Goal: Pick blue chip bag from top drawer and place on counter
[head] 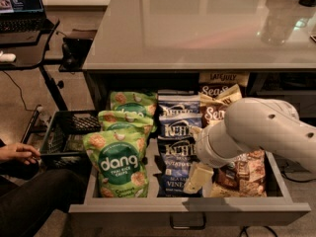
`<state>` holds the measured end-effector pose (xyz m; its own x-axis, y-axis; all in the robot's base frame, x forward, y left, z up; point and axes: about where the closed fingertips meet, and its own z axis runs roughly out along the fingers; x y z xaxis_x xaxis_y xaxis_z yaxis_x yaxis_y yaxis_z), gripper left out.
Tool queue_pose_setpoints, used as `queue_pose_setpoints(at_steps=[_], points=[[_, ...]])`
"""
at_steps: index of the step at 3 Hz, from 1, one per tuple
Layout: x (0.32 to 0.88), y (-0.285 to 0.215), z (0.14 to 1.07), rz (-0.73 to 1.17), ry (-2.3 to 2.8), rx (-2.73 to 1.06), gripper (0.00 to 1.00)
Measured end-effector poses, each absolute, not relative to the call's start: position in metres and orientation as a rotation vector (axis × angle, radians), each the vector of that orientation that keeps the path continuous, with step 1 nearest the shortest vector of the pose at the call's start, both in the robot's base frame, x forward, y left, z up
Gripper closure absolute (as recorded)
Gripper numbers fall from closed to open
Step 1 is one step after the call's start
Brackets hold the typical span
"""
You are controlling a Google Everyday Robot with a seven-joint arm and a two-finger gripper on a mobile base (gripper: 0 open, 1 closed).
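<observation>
The top drawer [148,208] is pulled open below the counter [197,28]. Its middle column holds several dark blue chip bags with white lettering; the front one [174,172] shows "VINEGAR" on its lower panel. My gripper [196,179] hangs from the white arm [256,127], down inside the drawer at the right edge of that front blue bag, between it and a brown bag [242,174]. It covers part of the bag's right side. The counter's top has a few dark objects at its far right corner and right edge.
Green "dang" bags [118,164] fill the drawer's left column and brown "Sea Salt" bags [217,110] the right. A black crate [64,132] sits on the floor at left, with a person's hand [19,152] beside it. A black desk with a laptop [19,14] stands at far left.
</observation>
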<state>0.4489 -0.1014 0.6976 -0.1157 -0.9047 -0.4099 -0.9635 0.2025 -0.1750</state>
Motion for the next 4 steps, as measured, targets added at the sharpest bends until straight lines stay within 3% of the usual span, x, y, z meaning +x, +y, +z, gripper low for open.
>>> queue_pose_setpoints(at_steps=[2, 4], points=[[0.463, -0.089, 0.676, 0.184, 2.051, -1.742, 0.02], [0.463, -0.086, 0.653, 0.196, 2.097, -1.709, 0.44]])
